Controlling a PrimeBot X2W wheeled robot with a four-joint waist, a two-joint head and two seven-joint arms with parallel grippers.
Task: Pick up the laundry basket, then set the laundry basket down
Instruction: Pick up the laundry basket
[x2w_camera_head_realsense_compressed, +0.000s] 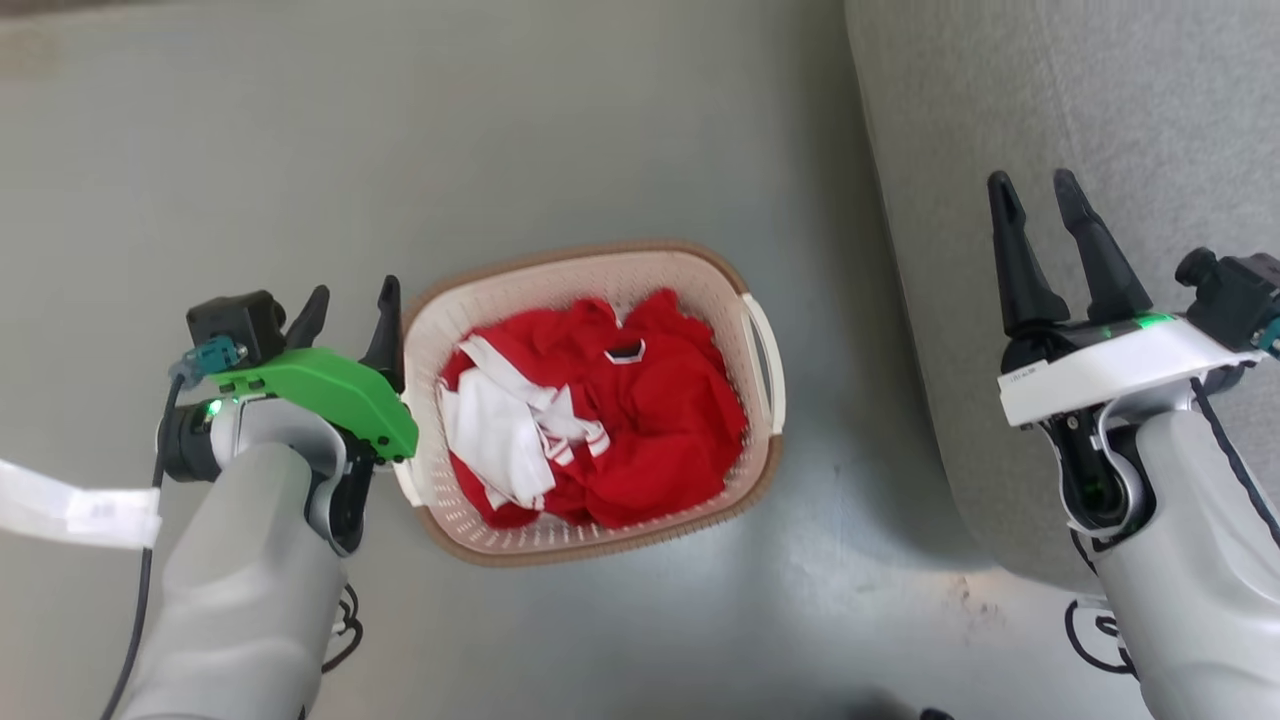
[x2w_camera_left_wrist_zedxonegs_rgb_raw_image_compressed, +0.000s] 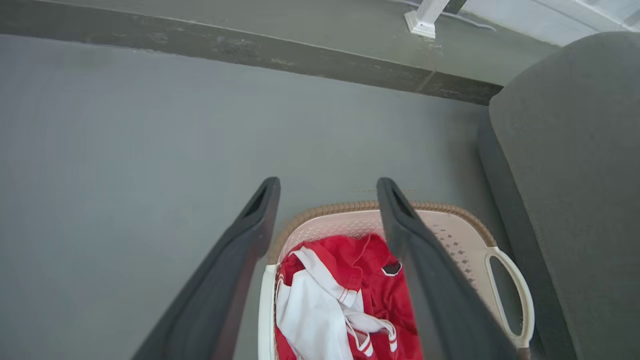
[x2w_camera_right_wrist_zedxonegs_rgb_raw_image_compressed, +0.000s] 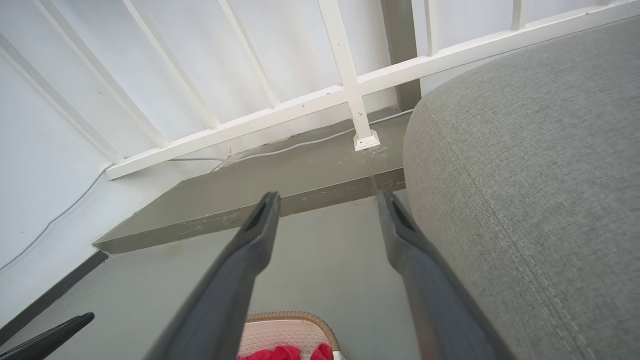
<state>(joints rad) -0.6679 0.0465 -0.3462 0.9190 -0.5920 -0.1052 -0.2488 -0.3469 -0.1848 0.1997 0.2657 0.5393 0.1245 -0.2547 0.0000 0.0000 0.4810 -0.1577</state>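
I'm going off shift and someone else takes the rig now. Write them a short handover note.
Left pincer: open, at the basket's left rim, gripping nothing.
Right pincer: open, raised over the sofa, apart from the basket.
Basket: on the floor beside the sofa, red and white clothes inside.
Done: left pincer placed at the rim.
Left, as it looks: grip, lift, set down.

We see the basket (x2w_camera_head_realsense_compressed: 600, 272) on the floor (x2w_camera_head_realsense_compressed: 500, 120), clothes (x2w_camera_head_realsense_compressed: 650, 420) in it; our left tool (x2w_camera_head_realsense_compressed: 352, 293) just beside its left rim, sofa (x2w_camera_head_realsense_compressed: 1100, 100) to its right.
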